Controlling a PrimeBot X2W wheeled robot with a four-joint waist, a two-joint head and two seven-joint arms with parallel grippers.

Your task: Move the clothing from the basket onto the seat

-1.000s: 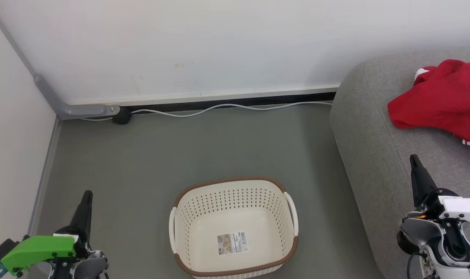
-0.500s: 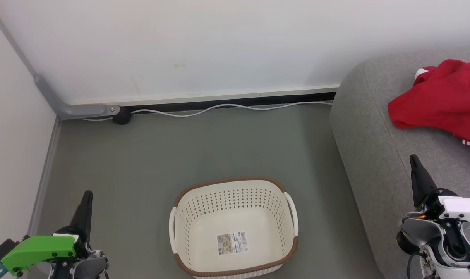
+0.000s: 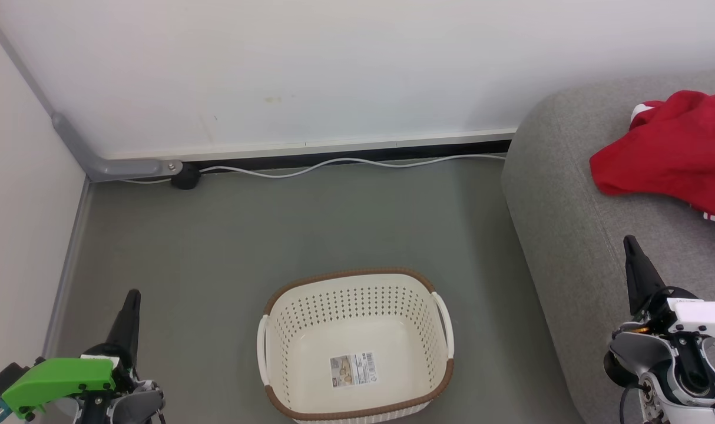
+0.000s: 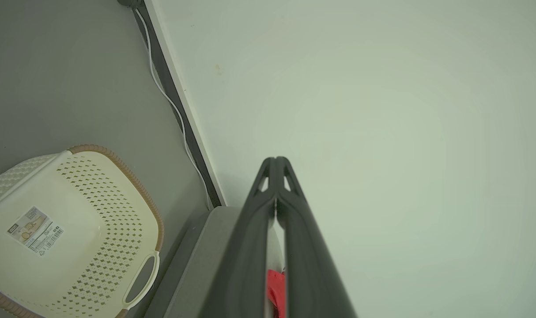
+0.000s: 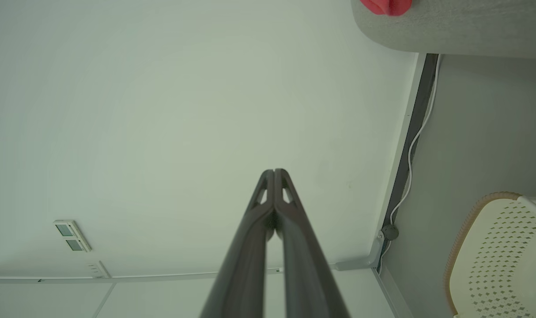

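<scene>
The cream perforated basket (image 3: 357,341) with a brown rim stands on the grey floor at the bottom centre, holding nothing but a small label. A red piece of clothing (image 3: 669,147) lies crumpled on the grey seat (image 3: 569,224) at the right. My left gripper (image 3: 132,295) is shut at the lower left, apart from the basket. Shut as well, my right gripper (image 3: 630,241) points up over the seat's front edge, below the clothing. In the left wrist view the basket (image 4: 73,229) lies at the lower left beside the shut fingertips (image 4: 275,160). The right wrist view has the clothing (image 5: 385,5) at its top edge.
A white wall runs along the back with a dark skirting strip and a white cable (image 3: 334,164) trailing over the floor. A grey conduit (image 3: 98,165) bends in the left corner beside a dark plug. Open grey floor (image 3: 275,224) lies between the basket and the wall.
</scene>
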